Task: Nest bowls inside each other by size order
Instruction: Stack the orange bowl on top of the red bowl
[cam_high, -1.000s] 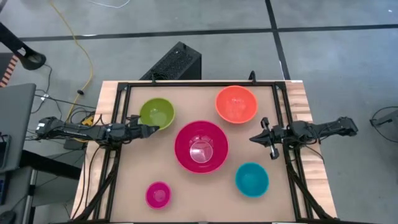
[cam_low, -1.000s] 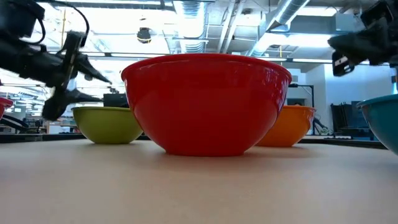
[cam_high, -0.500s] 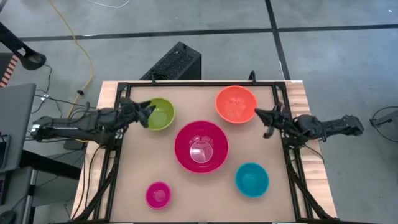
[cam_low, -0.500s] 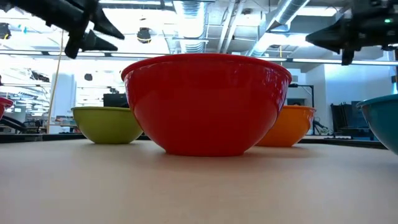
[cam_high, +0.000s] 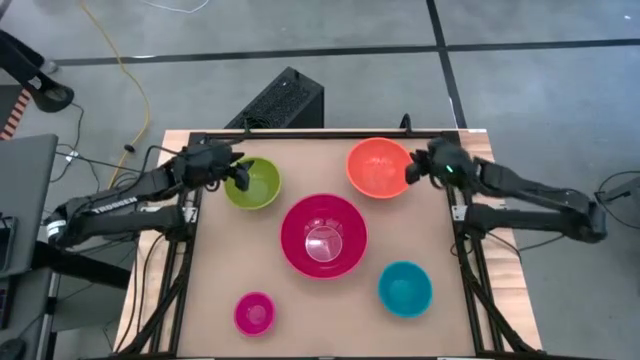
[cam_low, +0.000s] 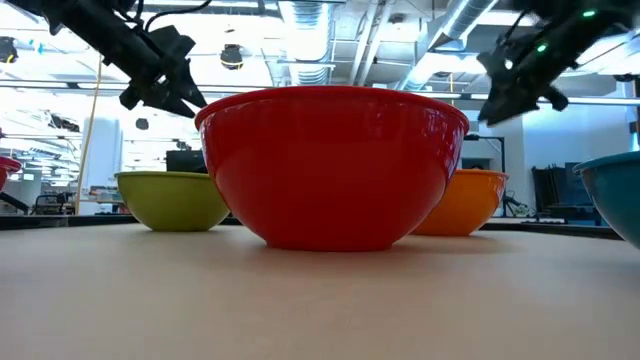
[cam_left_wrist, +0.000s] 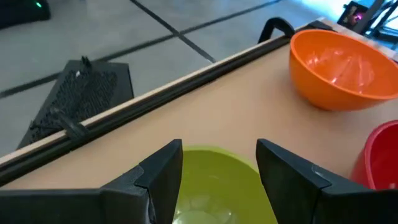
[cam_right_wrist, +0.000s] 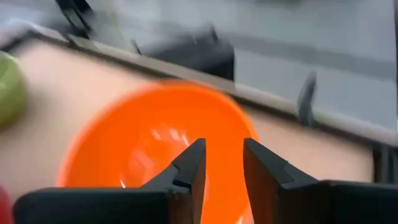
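Five bowls stand upright on their bases on the table: large magenta (cam_high: 323, 235) in the middle, orange (cam_high: 380, 167) far right, lime green (cam_high: 252, 183) far left, teal (cam_high: 405, 288) near right, small pink (cam_high: 254, 312) near left. My left gripper (cam_left_wrist: 219, 155) is open above the lime bowl's (cam_left_wrist: 211, 186) left rim, clear of it in the low view (cam_low: 165, 95). My right gripper (cam_right_wrist: 222, 155) is open with a narrow gap above the orange bowl's (cam_right_wrist: 143, 143) right rim, also clear of it in the low view (cam_low: 510, 95).
A black frame (cam_high: 320, 133) runs along the table's far and side edges. A dark box (cam_high: 280, 100) and cables lie on the floor beyond the far edge. Bare tabletop (cam_high: 330, 320) shows between the near bowls.
My left gripper has risen and gone from the table's left edge toward the far side, over the lime bowl's left rim, tipping down. My right gripper has gone from the right edge toward the orange bowl's right rim, tipping down. The bowls have stayed in place.
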